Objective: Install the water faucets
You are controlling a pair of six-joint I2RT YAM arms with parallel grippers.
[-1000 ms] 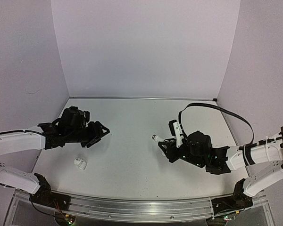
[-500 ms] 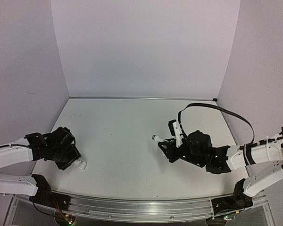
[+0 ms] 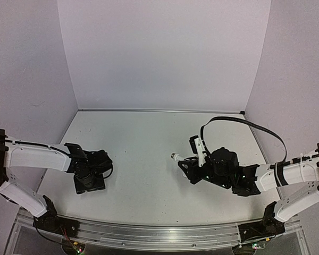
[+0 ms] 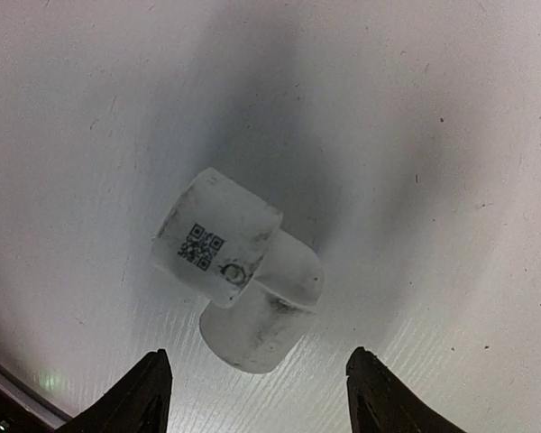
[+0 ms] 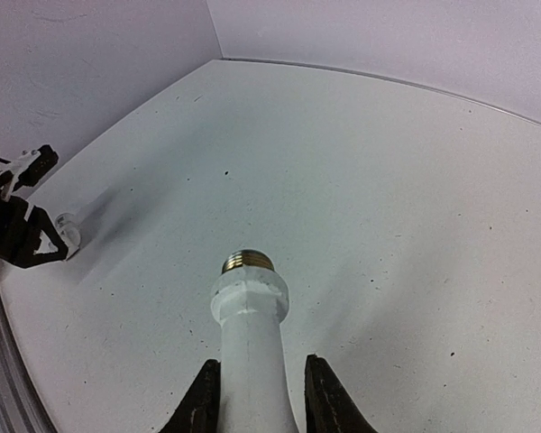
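Observation:
The water faucets are in two places. The white elbow fitting (image 4: 239, 271), with a printed code square on one arm, lies on the table in the left wrist view. My left gripper (image 4: 261, 392) points down at it, open, its dark fingertips (image 4: 151, 390) wide apart just short of the fitting and not touching it. From above, the left gripper (image 3: 89, 183) hides the fitting. My right gripper (image 5: 257, 401) is shut on the white tap (image 5: 251, 334), whose metal threaded end (image 3: 175, 156) points left toward the table's middle. The tap's knob is hidden.
The white table (image 3: 149, 138) is walled at the back and on both sides. A metal rail (image 3: 149, 234) runs along the near edge. A black cable (image 3: 244, 123) loops over the right arm. The left arm (image 5: 13, 221) shows at the right wrist view's left edge.
The left arm drew back to the left, then swung over the elbow fitting and now points down at it, jaws a little wider. The right arm and tap have not moved.

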